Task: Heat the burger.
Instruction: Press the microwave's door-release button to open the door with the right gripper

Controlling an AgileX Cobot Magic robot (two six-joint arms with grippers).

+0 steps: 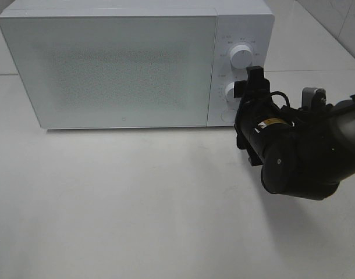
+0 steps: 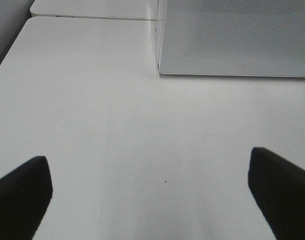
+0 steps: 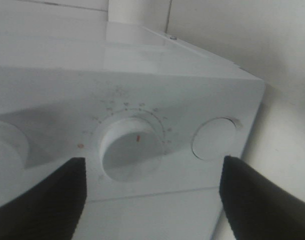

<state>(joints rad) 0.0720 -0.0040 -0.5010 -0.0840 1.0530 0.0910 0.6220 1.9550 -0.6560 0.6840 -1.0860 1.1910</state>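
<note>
The burger is out of view, and the white microwave [image 1: 107, 64] has its door closed. My right gripper [image 1: 247, 81] is up at the control panel, in front of the lower knob [image 1: 230, 91]. In the right wrist view that gripper [image 3: 152, 170] is open. Its dark fingers [image 3: 47, 200] stand to either side of the lower knob [image 3: 128, 147] without touching it. A small red mark shows on the knob's face. My left gripper [image 2: 150, 165] hangs open over the bare white table [image 2: 117, 125], with nothing between its fingers.
An upper knob [image 1: 241, 56] sits above the lower one, and a round button [image 3: 215, 138] lies beyond it on the panel. The microwave's front corner [image 2: 160, 70] shows ahead of the left gripper. The white table goes on behind the microwave.
</note>
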